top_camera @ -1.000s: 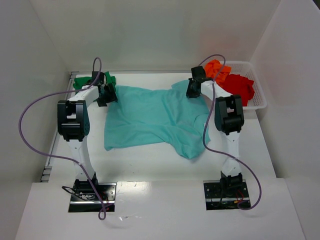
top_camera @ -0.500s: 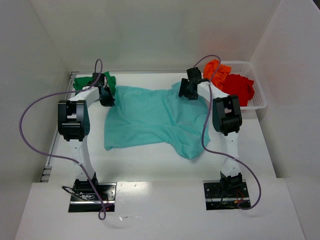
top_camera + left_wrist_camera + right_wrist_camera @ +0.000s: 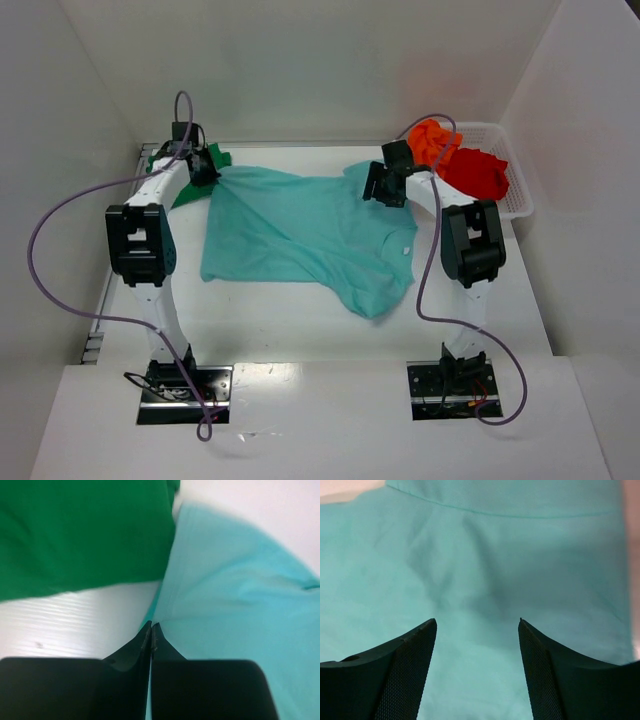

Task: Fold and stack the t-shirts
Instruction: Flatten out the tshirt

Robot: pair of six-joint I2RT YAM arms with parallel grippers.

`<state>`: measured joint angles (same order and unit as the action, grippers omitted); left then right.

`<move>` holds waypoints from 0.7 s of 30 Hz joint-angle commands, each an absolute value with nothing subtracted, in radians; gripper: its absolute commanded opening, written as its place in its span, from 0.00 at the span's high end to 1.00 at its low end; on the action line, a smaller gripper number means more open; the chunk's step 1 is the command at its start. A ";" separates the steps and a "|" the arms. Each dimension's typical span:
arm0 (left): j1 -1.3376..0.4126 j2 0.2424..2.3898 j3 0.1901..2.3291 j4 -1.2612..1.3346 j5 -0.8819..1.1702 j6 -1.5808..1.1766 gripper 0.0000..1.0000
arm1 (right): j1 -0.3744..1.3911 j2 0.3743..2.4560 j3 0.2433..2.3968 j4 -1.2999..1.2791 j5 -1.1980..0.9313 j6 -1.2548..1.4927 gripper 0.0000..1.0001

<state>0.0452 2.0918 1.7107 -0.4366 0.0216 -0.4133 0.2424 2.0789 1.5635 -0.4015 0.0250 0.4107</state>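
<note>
**Thin pinch on a shirt corner is risking a slip**

The light teal t-shirt (image 3: 300,225) is lying spread across the middle of the tabletop (image 3: 300,330), not yet folded, with its far-left corner drawn out to a point. The left hand (image 3: 151,630) is clenching that corner, its jaws pressed together just beside the dark green t-shirt (image 3: 85,530). How much cloth is sitting between them is hard to tell from the wrist view; it is looking like only the edge. If so, a firm pull is likely to strip the cloth free. Moving further that way is also risking snagging the green shirt.

The right hand (image 3: 477,622) is hanging released over the teal cloth near the far-right shoulder, holding nothing. One-sided tension is therefore threatening to skew and bunch the shirt.

The orange t-shirt (image 3: 432,140) and red t-shirt (image 3: 475,172) are waiting in the white basket (image 3: 520,200) at the far right.
</note>
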 commanded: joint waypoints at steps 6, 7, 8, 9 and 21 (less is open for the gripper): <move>0.164 1.971 1.830 -0.445 -0.121 -0.360 1.00 | 0.239 1.850 1.433 -0.342 0.057 0.436 0.21; 0.176 1.961 1.830 -0.445 -0.121 -0.371 1.00 | 0.239 1.838 1.411 -0.342 0.057 0.436 0.21; 0.202 1.960 1.830 -0.445 -0.121 -0.371 1.00 | 0.239 1.812 1.401 -0.342 0.057 0.436 0.19; 0.215 1.960 1.830 -0.445 -0.121 -0.371 1.00 | 0.239 1.798 1.373 -0.351 0.048 0.436 0.19; 0.245 1.792 1.573 -0.443 0.012 -0.419 0.04 | 0.486 1.456 1.054 -0.419 0.012 0.526 0.06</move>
<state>0.2512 1.9442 1.6733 -0.4549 -0.0326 -0.3981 0.3676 1.5768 1.1103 -0.3943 0.0212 0.4561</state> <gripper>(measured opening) 0.888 0.931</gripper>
